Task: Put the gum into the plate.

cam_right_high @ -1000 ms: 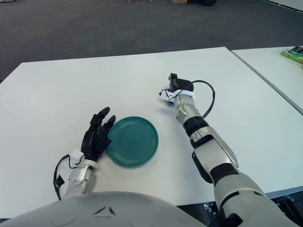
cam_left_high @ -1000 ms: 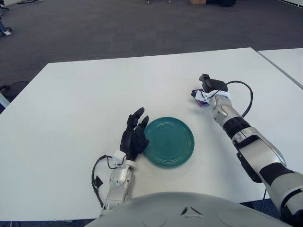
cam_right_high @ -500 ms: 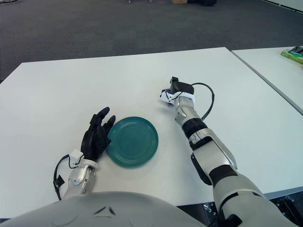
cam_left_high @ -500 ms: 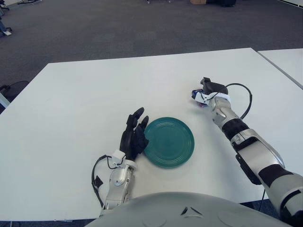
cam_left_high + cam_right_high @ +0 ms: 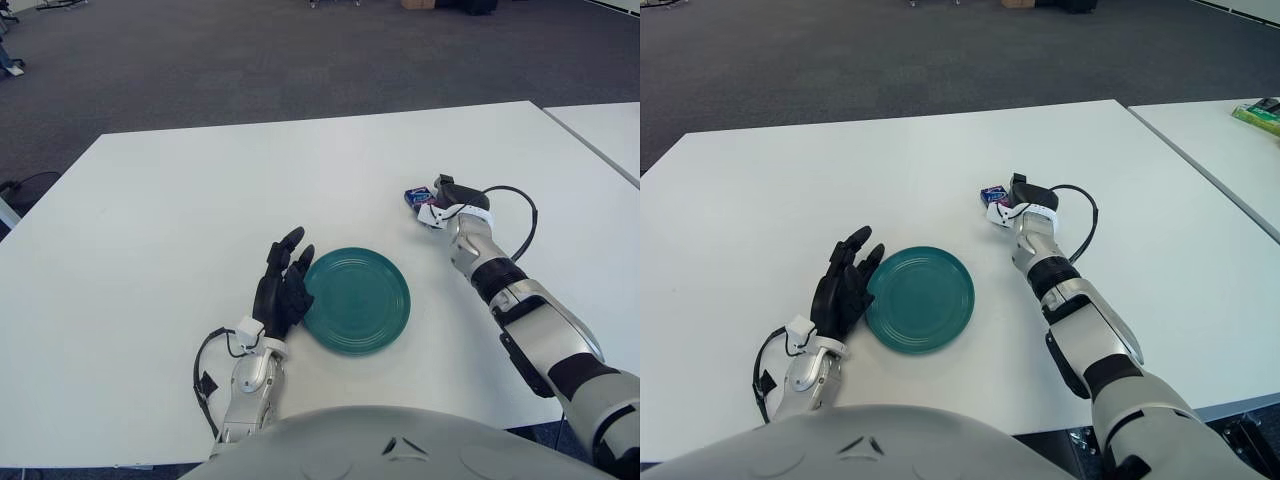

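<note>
Gripping step in hand. Item: small blue-and-purple gum packet (image 5: 418,196), at the right hand (image 5: 440,201), far right of the round teal plate (image 5: 356,300) on the white surface (image 5: 180,220). Right fingers appear clamped on the packet; lift not confirmable. Left hand (image 5: 283,288): fingers relaxed apart, beside plate's left rim. Next: carry nearer-left over the plate, release. Change: right hand has drawn slightly nearer; plate unmoved.
</note>
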`<act>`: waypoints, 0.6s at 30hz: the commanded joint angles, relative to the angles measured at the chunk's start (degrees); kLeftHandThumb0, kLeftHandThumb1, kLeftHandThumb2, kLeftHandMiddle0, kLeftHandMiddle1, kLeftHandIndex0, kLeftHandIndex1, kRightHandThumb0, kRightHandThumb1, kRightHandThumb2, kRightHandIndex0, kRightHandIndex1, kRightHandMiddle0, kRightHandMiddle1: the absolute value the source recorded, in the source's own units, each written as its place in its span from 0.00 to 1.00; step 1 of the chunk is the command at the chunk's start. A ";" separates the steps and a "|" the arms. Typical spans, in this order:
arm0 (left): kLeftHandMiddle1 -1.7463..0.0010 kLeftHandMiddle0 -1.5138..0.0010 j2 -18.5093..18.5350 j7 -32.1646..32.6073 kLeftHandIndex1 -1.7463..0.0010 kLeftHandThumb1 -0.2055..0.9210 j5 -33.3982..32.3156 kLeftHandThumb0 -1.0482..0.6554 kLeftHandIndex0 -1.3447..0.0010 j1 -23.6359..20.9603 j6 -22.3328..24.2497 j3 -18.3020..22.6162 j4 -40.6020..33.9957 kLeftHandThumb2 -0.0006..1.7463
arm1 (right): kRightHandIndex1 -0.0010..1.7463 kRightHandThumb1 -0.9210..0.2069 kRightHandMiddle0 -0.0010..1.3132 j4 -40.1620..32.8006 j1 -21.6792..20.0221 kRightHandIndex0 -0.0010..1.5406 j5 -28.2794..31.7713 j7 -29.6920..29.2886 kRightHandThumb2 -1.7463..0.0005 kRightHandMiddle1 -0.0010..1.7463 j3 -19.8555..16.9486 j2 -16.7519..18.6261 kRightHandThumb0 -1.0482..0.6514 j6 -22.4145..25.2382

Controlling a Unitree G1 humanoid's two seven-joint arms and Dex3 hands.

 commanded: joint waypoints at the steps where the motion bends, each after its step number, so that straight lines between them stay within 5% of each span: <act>1: 0.99 0.65 -1.62 -0.05 0.59 1.00 0.04 0.05 0.88 0.21 1.10 -0.02 2.23 0.56 | 0.00 0.00 0.00 1.95 0.34 0.22 -0.69 0.10 0.54 0.31 0.97 0.32 0.19 0.38; 18: 1.00 0.66 -2.21 0.69 0.59 1.00 1.25 0.06 0.90 -0.19 -0.77 -0.63 3.71 0.57 | 0.00 0.00 0.00 4.82 0.32 0.20 -2.17 0.83 0.50 0.26 4.17 -0.18 0.19 0.16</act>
